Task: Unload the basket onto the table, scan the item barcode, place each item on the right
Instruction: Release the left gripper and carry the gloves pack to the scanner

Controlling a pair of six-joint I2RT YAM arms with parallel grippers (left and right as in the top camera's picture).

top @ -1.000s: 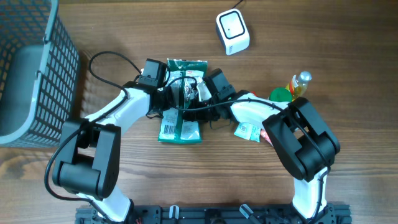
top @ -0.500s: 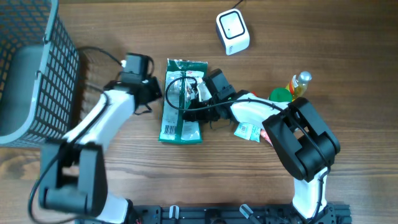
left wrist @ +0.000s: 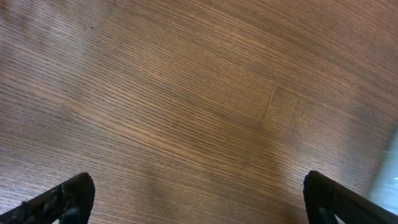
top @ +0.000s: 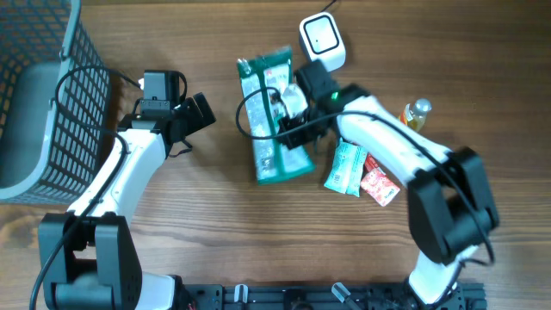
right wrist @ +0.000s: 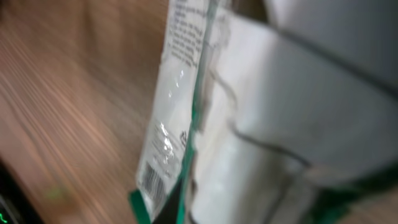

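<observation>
A long green snack packet (top: 274,129) lies tilted in the middle of the overhead view, with my right gripper (top: 289,107) shut on its right edge. In the blurred right wrist view the green packet (right wrist: 186,93) hangs edge-on, and its barcode (right wrist: 152,178) shows near the lower end. The white scanner (top: 321,40) stands just beyond the packet's top right corner. My left gripper (top: 191,123) is off to the left of the packet, open and apart from it. The left wrist view shows its fingertips (left wrist: 67,198) spread wide over bare wood.
A dark wire basket (top: 47,95) fills the far left. To the right of the green packet lie a teal packet (top: 345,167), a red packet (top: 380,186) and a small bottle (top: 415,113). A black cable (top: 254,116) loops across the green packet.
My left gripper let go of the green packet, opened and drew back to the left. My right gripper swung the packet up and right, toward the scanner.
</observation>
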